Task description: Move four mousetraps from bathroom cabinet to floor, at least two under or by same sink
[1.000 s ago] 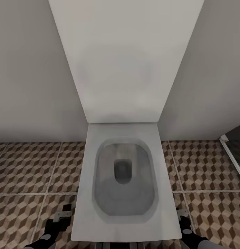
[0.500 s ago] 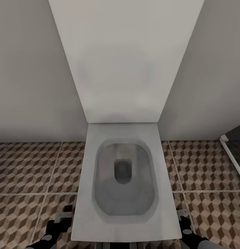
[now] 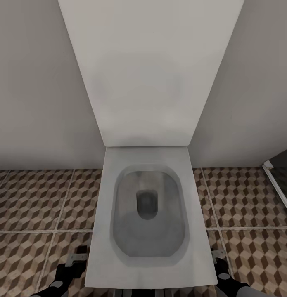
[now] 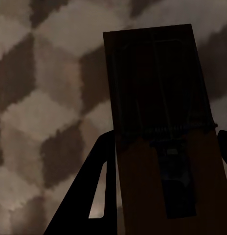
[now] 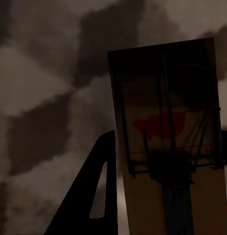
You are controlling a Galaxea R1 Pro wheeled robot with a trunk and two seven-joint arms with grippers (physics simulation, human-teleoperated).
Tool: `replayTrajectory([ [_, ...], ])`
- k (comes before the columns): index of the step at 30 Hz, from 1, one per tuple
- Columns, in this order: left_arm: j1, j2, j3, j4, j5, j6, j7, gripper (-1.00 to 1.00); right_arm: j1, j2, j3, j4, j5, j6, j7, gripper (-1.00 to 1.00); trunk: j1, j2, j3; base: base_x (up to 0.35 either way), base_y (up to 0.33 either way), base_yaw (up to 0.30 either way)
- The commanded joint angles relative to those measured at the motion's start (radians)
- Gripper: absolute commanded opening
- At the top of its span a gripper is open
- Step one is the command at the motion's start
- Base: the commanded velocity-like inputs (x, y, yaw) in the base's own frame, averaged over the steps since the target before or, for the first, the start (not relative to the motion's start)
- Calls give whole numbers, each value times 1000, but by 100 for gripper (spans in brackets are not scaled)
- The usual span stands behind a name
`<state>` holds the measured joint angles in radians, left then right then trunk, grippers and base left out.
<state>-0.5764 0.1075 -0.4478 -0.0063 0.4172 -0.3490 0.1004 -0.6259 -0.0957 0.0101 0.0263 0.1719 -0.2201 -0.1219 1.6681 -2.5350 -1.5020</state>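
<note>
Head view: we look down on a white toilet with its lid raised against a pale wall. The bowl stands on the bathroom floor, whose square tiles carry a brown, beige and cream cube pattern divided by pale grout lines. At the right edge of the floor we see the white frame of a dark glass shower wall. The left tool appears low beside the toilet's left flank, and the right tool low beside its right flank; both hang just above the tiles, and from here we cannot read how far their fingers stand apart.

Left wrist view: the left tool is closed upon a mousetrap, a flat tan wooden board with dark wire, which projects forward between the two dark fingers. Behind it lies the cube-patterned floor, close and blurred; we cannot tell whether the board touches it.

Right wrist view: the right tool likewise grips a second mousetrap, its red mark visible under the wire frame. One dark finger shows beside the board, and the patterned floor fills the background in shadow.
</note>
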Motion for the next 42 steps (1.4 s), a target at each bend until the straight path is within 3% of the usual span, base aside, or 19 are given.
replayTrajectory([
  [1, 1, 0, -9, 0, 2, -1, 8, -100, -1, 0, 1, 3, 7, -3, -4, -100, 0, 0, -1, 0, 0, 0],
  [14, 4, -9, -9, 0, -1, 49, 8, -100, -2, 0, 2, 3, 8, 3, -4, -100, 0, 0, -1, 0, 0, 0],
  [26, 4, -39, -12, 0, -7, 53, 8, -100, -2, 0, 2, 3, 8, 4, -4, -100, 0, 0, -1, 0, 0, 0],
  [42, 4, -43, -14, 0, -8, 53, 8, -100, -2, -1, 2, 3, 8, 4, -4, -100, 0, 0, -1, 0, 0, 0],
])
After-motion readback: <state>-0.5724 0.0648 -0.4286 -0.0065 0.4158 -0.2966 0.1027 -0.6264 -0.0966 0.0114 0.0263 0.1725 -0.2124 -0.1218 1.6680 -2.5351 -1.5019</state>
